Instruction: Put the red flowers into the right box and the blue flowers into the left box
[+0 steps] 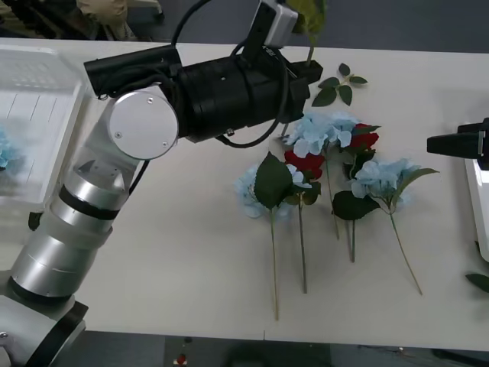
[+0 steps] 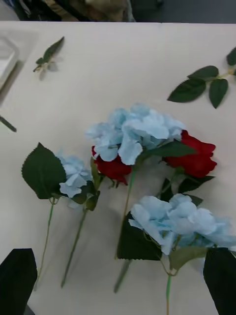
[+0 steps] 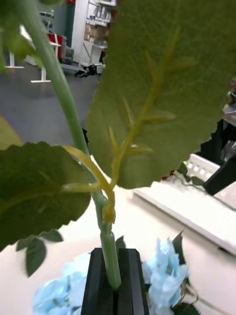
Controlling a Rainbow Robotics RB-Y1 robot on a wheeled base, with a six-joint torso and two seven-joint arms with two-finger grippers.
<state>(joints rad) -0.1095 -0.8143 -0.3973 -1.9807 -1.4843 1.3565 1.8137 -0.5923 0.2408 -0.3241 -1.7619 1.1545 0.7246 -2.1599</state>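
In the front view no writing could be read on anything. The left arm (image 1: pixel 183 95) reached from the near left across the tabletop (image 1: pixel 176 252) toward its far middle, forearm lying nearly level, and the left gripper (image 1: pixel 309 70) at its tip was clenched on a green stem (image 1: pixel 310 52) that rose upright with a leaf at the frame's top edge. The right gripper (image 1: pixel 454 143) hung at the right edge above the right box (image 1: pixel 475 191); whether it was released I cannot tell there. The left box (image 1: pixel 46 115) sat at the far left with a bit of pale blue petal inside. Between the arms lay the blue flowers (image 1: pixel 325 131) mixed with the red flowers (image 1: pixel 306 163), heads overlapping, stems pointing toward the near edge, and a loose leaf sprig (image 1: pixel 340 82) lay just beyond them, beside the left gripper. In the right wrist view the right gripper (image 2: pixel 118 280) stood released, its black fingers (image 2: pixel 17 280) at the two corners, above the blue flowers (image 2: pixel 140 130); a red rose (image 2: pixel 194 157) lay partly under a blue head, and a leaf sprig (image 2: pixel 204 86) lay apart. In the left wrist view the left gripper (image 3: pixel 115 283) was shut on the stem (image 3: pixel 110 256), whose large leaves (image 3: pixel 167 88) blocked most of the room behind; blue petals (image 3: pixel 164 275) lay below.
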